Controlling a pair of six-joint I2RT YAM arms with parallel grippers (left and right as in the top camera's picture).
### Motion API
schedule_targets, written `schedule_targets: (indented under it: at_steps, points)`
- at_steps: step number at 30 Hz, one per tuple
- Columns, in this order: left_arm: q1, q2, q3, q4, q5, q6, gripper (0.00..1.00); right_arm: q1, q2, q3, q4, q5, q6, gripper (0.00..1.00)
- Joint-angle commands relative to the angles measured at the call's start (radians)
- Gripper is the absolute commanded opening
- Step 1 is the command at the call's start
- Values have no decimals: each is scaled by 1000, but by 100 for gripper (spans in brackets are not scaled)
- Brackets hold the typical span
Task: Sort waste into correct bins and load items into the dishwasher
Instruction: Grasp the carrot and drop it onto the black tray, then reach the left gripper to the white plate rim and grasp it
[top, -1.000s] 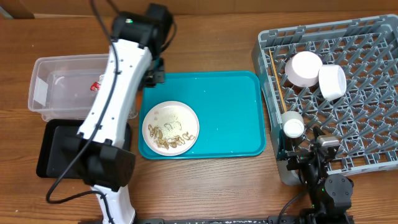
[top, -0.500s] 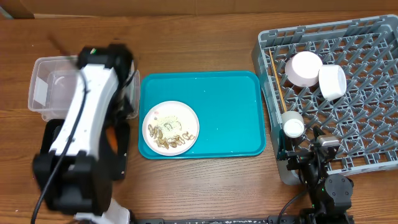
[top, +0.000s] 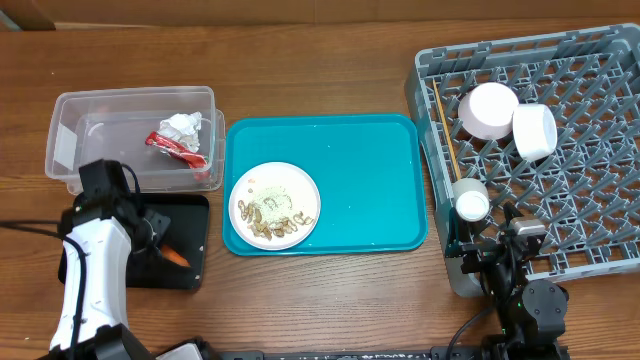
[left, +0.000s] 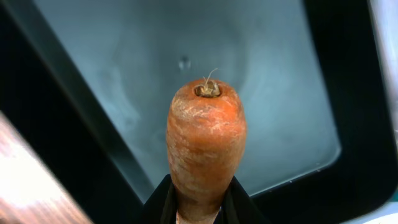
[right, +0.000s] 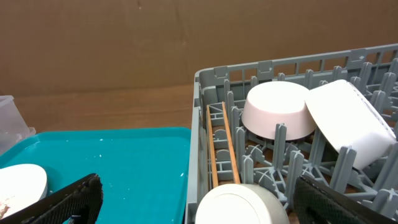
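Note:
My left gripper (left: 198, 202) is shut on the orange carrot piece (left: 205, 140) and holds it over the black tray (left: 261, 74); the carrot (top: 177, 257) and tray (top: 190, 215) also show in the overhead view. The clear tub (top: 70, 110) holds the red wrapper (top: 167, 146) and white tissue (top: 185, 127). A white plate (top: 275, 178) with beige scraps (top: 268, 218) sits on the teal tray (top: 360, 180). The grey rack (top: 580, 170) holds two bowls (top: 488, 108), (top: 535, 130), a cup (top: 470, 202) and chopsticks (top: 445, 125). My right gripper (right: 196, 202) is open beside the rack's corner.
The wooden table (top: 330, 80) lies under everything. The teal tray lies between the two bins and the rack. In the right wrist view the cup (right: 239, 208) stands just in front of my open fingers, with the chopsticks (right: 224, 149) behind it.
My left arm has swung back from the teal tray's far left corner, over the clear tub, down to the black tray, carrying the carrot. The right arm has not moved.

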Motion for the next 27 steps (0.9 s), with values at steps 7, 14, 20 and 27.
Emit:
schedule_targets:
  at_steps: [7,14,20,27]
  points:
    - [17,3,53,-60,237,80,76,-8,-11,-5,6,-1,-4,100]
    - [-72,2,326,-219,267,188,71,-8,-11,-5,6,-2,-4,100]
    - [-328,2,512,-227,180,299,70,-8,-11,-5,6,-2,-4,100]
    - [-621,8,578,-163,77,395,74,-8,-11,-5,6,-2,-4,100]
